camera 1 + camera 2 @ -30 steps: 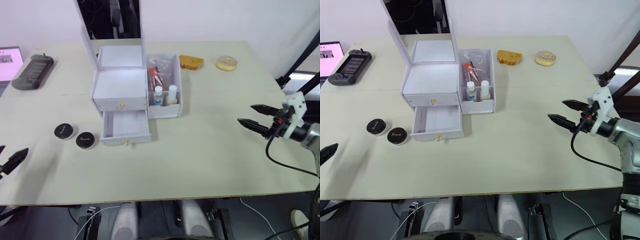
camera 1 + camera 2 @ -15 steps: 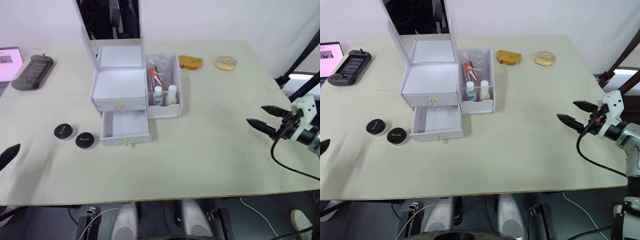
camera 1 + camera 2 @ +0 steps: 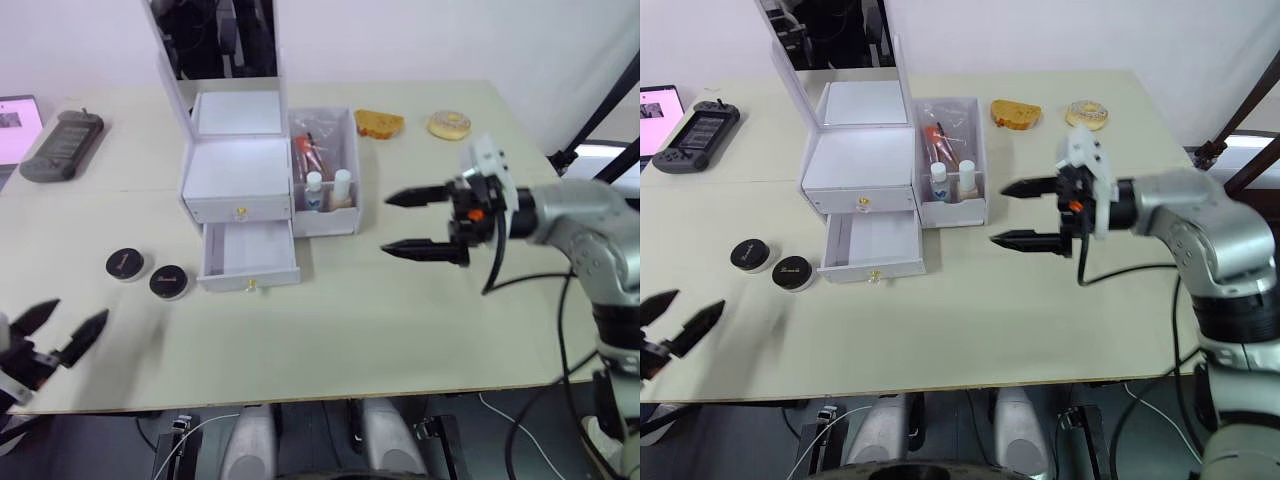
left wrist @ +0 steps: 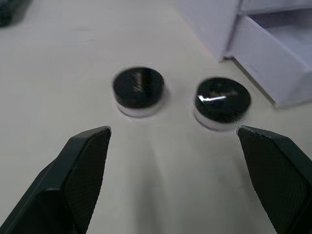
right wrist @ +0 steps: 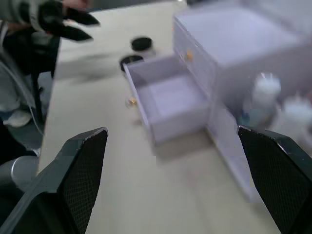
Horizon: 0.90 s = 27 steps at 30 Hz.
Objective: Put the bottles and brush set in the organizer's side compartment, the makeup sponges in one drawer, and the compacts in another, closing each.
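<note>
white plastic, the organizer (image 3: 245, 175) stands at the middle of the table (image 3: 400, 310) with its mirror lid up. its side compartment (image 3: 345, 215), on the right, already holds the two bottles (image 3: 328, 190) at the near end and the brush set (image 3: 312, 155) behind them. the upper drawer (image 3: 240, 208) is shut; the lower drawer (image 3: 250, 258) is pulled out and looks empty. we see no sponges on the table (they may sit in the shut drawer, though we cannot tell). so we judge the step in hand to be the compacts.

the two black compacts (image 3: 147, 273) lie side by side on the table just left of the open drawer. the left gripper (image 3: 62, 328) hangs at the near left edge, fingers spread wide and empty, its wrist view aimed at both compacts. the right gripper (image 3: 412, 222) floats right of the organizer, also released and holding nothing.

next we would bring the left gripper forward over the nearer compact, close on its rim, lift it into the open drawer, repeat, then push the drawer shut.
</note>
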Motion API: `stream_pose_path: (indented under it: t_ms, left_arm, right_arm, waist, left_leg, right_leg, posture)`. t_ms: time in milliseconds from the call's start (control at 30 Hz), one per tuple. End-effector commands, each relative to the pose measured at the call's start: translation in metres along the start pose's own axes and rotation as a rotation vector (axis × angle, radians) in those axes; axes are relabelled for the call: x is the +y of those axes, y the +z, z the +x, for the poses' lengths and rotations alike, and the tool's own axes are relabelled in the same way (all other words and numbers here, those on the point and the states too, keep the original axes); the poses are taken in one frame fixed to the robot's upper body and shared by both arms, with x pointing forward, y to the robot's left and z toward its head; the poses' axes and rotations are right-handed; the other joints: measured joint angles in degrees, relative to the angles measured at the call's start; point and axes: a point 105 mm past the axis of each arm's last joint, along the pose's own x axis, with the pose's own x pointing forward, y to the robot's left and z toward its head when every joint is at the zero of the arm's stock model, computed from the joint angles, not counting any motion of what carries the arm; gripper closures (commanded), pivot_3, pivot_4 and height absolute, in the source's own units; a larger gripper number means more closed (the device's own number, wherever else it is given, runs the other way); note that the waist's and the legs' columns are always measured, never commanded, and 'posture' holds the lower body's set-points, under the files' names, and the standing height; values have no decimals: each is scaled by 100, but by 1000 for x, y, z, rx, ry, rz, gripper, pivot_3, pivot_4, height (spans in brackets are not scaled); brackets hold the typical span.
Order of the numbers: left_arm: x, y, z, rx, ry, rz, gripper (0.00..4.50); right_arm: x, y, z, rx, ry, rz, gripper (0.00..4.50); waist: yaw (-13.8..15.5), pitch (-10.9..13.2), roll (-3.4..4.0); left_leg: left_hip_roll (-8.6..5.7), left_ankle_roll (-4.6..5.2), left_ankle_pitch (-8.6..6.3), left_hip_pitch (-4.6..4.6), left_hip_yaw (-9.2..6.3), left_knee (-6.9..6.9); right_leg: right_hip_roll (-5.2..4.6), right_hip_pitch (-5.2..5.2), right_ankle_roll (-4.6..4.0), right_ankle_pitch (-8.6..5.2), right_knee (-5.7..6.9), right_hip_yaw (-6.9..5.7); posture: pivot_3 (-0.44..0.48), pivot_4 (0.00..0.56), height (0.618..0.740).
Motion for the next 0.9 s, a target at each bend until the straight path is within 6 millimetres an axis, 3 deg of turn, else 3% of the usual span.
stream_pose_path:
  t_ms: [33,133,367,900]
  left_arm:
    - [-17,3,-4,-17,17,50,135]
    - [-33,-4,-2,-1,16,36,135]
    - [-50,-20,31,59,22,20,135]
    - [-54,2,92,212,-11,44,135]
  right_arm:
    - [0,21,11,29,51,-120,0]
    - [6,32,16,50,133,-119,0]
    - [4,39,16,130,153,-80,0]
    - [7,49,-5,177,38,-108,0]
  waist:
    - [22,-1,-1]
    - [54,-2,-4]
    - [28,-5,-6]
    - [62,-5,-8]
  left_leg:
    - [0,0,0,0,-2,0]
    - [-2,0,0,-5,-5,5]
    - [-6,0,0,-9,-5,8]
    - [-5,1,1,-8,-19,10]
  right_leg:
    - [0,-1,0,0,0,-1]
    - [-3,-1,-1,0,0,-2]
    - [-3,1,-4,2,-4,-1]
    - [6,-9,0,1,36,-6]
  posture:
    - [0,150,740]
    - [0,150,740]
    - [0,150,740]
    - [0,150,740]
